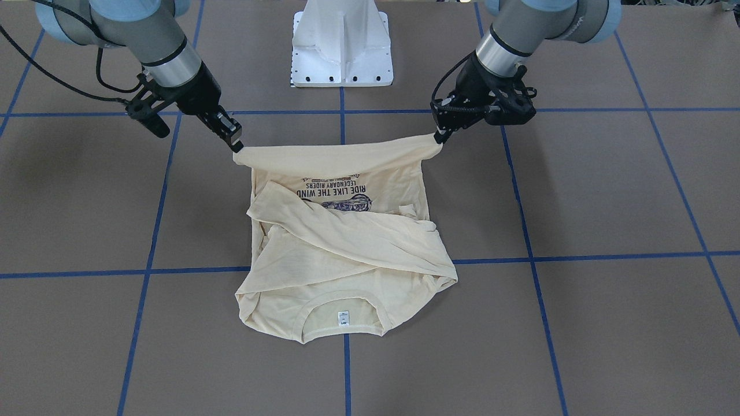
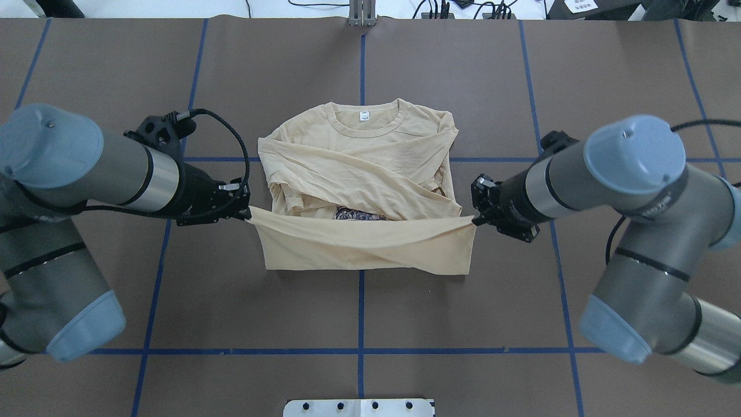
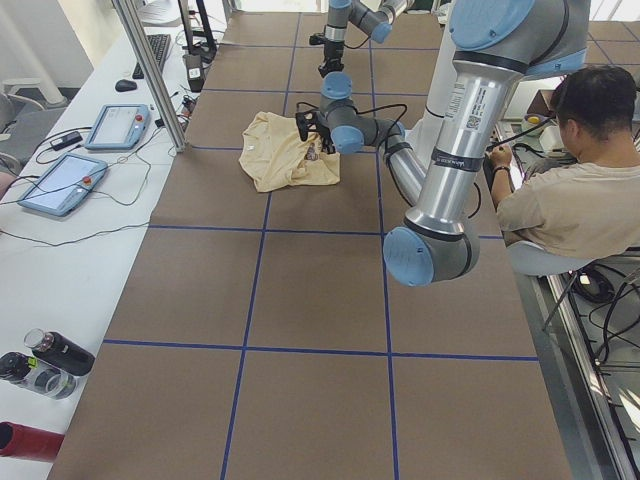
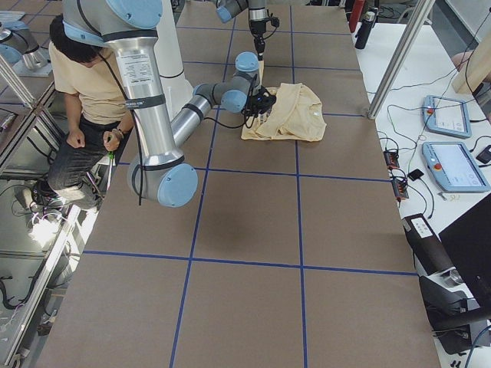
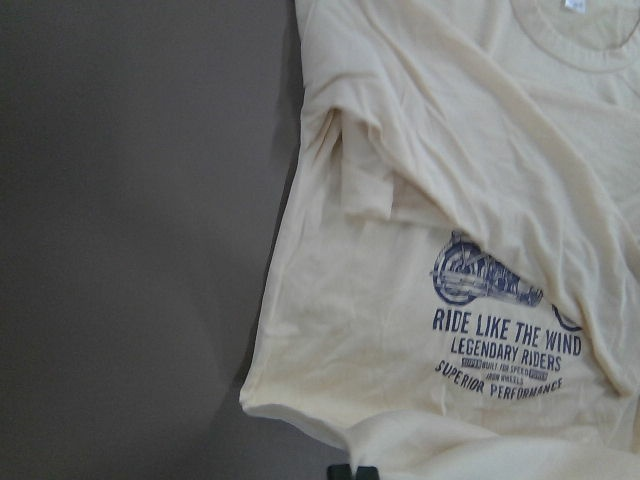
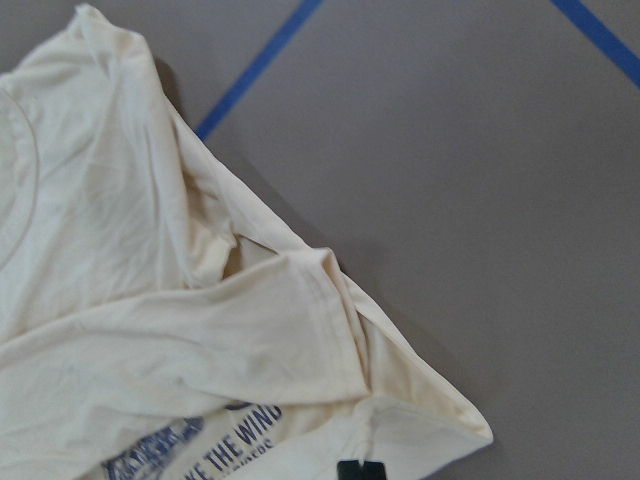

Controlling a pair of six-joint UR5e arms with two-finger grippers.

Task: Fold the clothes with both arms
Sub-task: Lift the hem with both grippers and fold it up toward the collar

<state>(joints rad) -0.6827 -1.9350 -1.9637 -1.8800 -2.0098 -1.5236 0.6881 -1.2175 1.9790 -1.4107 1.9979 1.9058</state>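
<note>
The shirt point(image 2: 359, 174) lies at the middle of the table point(image 2: 492, 75), chest up, with its collar point(image 2: 363, 119) on the far side from the robot and its hem point(image 2: 365, 240) on the near side. Its 2 sleeves point(image 2: 353, 168) are crossed over the chest, partly covering the navy print point(image 2: 359, 215). The left gripper point(image 2: 246, 211) pinches the hem's left corner and the right gripper point(image 2: 476, 219) the right corner. The fingers are small and half buried in cloth, so each appears clamped rather than plainly is. The hem is raised and pulled into a taut band running left to right between them, its long axis square to the blue tape line point(image 2: 362, 69) under the shirt. The fold probably turns on this: the collar lies straight ahead of both grippers, equally far from each, so the band should travel forward level and drop near it. Nothing stands in that path except the crossed sleeves, which could drag or bunch. The pedestal base point(image 1: 342, 46) sits behind the arms, well apart.
</note>
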